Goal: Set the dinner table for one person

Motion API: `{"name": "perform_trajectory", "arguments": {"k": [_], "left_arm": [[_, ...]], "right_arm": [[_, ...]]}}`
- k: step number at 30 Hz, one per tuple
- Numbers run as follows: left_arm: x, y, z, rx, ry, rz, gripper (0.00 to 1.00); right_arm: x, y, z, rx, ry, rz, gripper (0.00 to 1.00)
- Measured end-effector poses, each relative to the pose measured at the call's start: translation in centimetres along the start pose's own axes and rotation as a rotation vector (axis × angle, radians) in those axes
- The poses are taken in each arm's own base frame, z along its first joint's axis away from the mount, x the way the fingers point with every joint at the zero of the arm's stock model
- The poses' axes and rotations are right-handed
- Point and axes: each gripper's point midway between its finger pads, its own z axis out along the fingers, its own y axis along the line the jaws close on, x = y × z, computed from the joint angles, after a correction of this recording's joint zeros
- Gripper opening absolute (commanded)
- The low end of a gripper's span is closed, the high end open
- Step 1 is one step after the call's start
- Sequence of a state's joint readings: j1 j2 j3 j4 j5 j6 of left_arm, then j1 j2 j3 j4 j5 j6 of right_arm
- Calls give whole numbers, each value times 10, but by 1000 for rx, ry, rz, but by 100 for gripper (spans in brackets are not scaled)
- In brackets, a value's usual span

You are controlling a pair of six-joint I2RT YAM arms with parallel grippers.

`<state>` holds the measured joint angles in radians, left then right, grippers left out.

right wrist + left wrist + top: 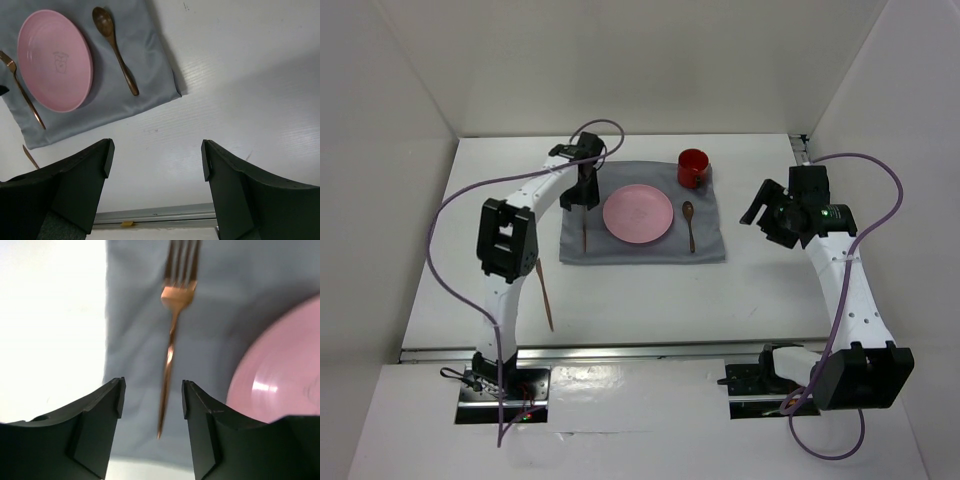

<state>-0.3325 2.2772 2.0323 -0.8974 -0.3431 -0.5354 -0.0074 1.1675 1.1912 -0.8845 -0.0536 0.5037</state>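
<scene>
step in hand: looks like the fork placement. The slim copper-coloured metal fork [172, 340] lies on the grey rectangular cloth placemat [710, 240], just left of the round pink plate [638, 213].
left end effector [152, 387]: hangs right over the fork handle with its jaws apart. The handle runs between them and nothing is gripped, as far as I can see.
right end effector [156, 150]: wide open and empty, off at the right of the top view over bare white.
dinner table: the big matte-white rectangular surface [760, 290] fills the middle of the top view, with the cloth in its upper centre.
already set: the red mug [693, 167] at the cloth's upper right, and the brown wooden spoon [688, 225] right of the plate.
next move: I'd guess the thin brownish stick-like utensil [546, 297], lying off the cloth at lower left. It's low and slim, so it needs a careful pinch.
hard to make out: whether that utensil is a knife. Its top end sits close to the left arm, and only a tip shows in the right wrist view.
cut off: the fork tines run out of the top of the left wrist view, which is blurry too.
</scene>
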Motion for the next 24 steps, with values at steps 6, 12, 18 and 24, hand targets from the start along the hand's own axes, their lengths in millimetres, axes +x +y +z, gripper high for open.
{"name": "perform_trajectory", "arguments": {"k": [6, 12, 18, 24], "left_arm": [[49, 56, -78, 43, -15, -153, 66], [140, 107, -95, 19, 44, -285, 67], [239, 124, -56, -36, 278, -305, 63], [251, 121, -47, -9, 289, -342, 51]], "right_arm": [[1, 2, 0, -10, 5, 0, 83], [2, 3, 1, -18, 11, 0, 83], [5, 4, 3, -26, 21, 0, 83], [5, 4, 3, -26, 21, 1, 83]]}}
